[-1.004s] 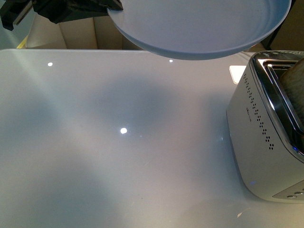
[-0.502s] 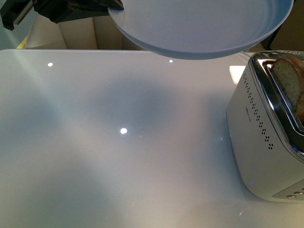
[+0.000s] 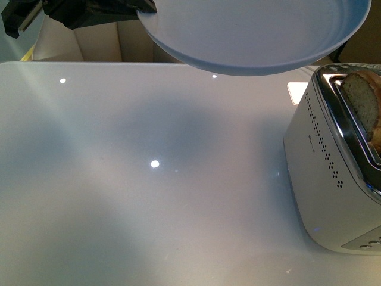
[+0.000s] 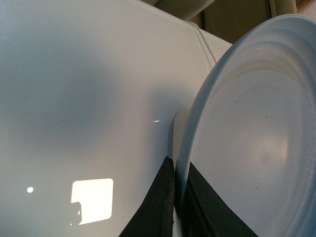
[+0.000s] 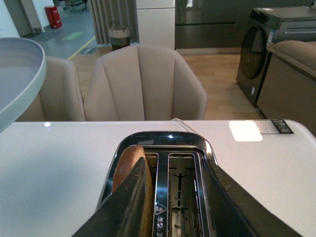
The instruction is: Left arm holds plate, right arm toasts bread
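The plate (image 3: 250,36), round and pale blue-grey with a low rim, hangs in the air. Its edge is pinched between the jaws of the left gripper (image 4: 177,170). The bread (image 5: 127,165), a speckled brown slice with a darker crust, stands upright in a toaster (image 5: 163,148) slot, just beside one spread jaw of the right gripper (image 5: 175,165).

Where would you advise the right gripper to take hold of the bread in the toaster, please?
Probably the bread by its rounded top, the only part above the toaster slot; come straight down, one jaw on each flat face.

2 beige chairs (image 5: 143,84) stand behind the glossy white table (image 3: 149,196).
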